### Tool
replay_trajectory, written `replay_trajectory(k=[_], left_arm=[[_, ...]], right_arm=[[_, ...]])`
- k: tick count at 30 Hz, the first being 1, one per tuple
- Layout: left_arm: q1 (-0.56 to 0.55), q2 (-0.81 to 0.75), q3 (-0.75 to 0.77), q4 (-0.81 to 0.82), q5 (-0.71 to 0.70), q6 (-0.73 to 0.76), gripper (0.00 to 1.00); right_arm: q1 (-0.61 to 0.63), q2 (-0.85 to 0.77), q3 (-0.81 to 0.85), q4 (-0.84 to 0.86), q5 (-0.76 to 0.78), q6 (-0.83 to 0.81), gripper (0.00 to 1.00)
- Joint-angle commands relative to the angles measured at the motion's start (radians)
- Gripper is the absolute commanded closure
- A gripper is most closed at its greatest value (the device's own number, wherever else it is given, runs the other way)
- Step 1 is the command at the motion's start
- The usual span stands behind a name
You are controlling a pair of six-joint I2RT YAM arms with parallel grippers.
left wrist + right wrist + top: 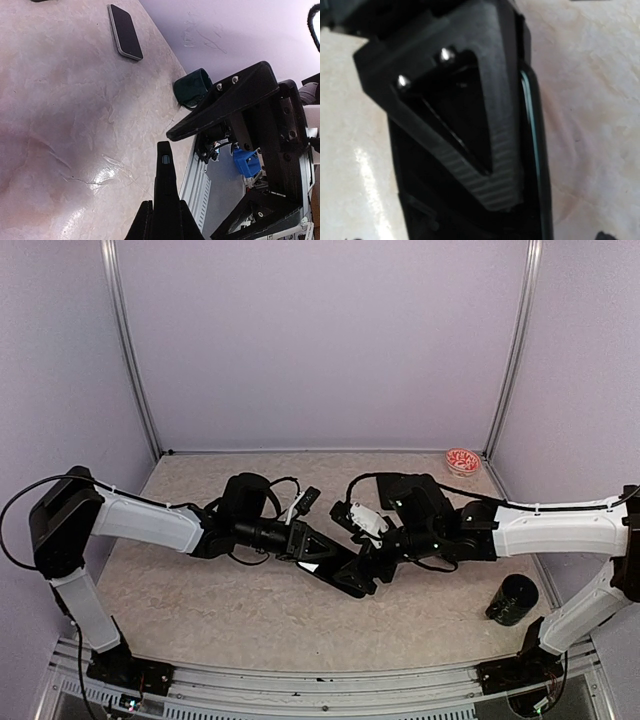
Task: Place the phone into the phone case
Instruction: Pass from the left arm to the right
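The black phone case [345,578] is held off the table at the centre. My left gripper [320,558] is shut on it. In the left wrist view the case [167,170] stands edge-on between my left gripper's [167,212] fingers. The phone [125,32], with a dark screen and a silver rim, lies flat on the table away from the case. My right gripper [378,562] is at the case's right end, its fingers [230,100] spread apart. The right wrist view shows the left finger [485,115] against the case [534,165].
A dark green mug [514,600] stands at the near right, also in the left wrist view [192,87]. A small red-and-white dish [462,461] sits in the far right corner. Light purple walls enclose the table on three sides.
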Motion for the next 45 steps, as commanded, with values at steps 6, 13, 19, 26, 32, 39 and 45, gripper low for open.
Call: replay_trajectory(k=[6,13,19,26,32,39,45], left_arm=[[-0.007,-0.007,0.040,0.062,0.044,-0.018,1.00],[-0.009,-0.014,0.035,0.079,0.050,-0.033,1.00],[-0.016,-0.026,0.034,0.080,0.052,-0.038,1.00],[-0.018,-0.023,0.031,0.090,0.051,-0.050,1.00],[-0.018,-0.019,0.033,0.103,0.056,-0.064,1.00],[-0.020,-0.010,0.033,0.105,0.057,-0.066,1.00],[-0.026,0.000,0.030,0.112,0.055,-0.072,1.00]], right_arm=[[0.026,0.024,0.025,-0.014,0.027,-0.021,0.00],[0.038,0.047,0.028,-0.024,0.042,-0.026,0.00],[0.050,0.058,0.035,-0.027,0.068,-0.028,0.00],[0.062,0.076,0.045,-0.032,0.102,-0.034,0.00],[0.083,0.110,0.067,-0.044,0.170,-0.032,0.00],[0.086,0.117,0.086,-0.041,0.199,-0.024,0.00],[0.086,0.127,0.100,-0.043,0.197,-0.018,0.00]])
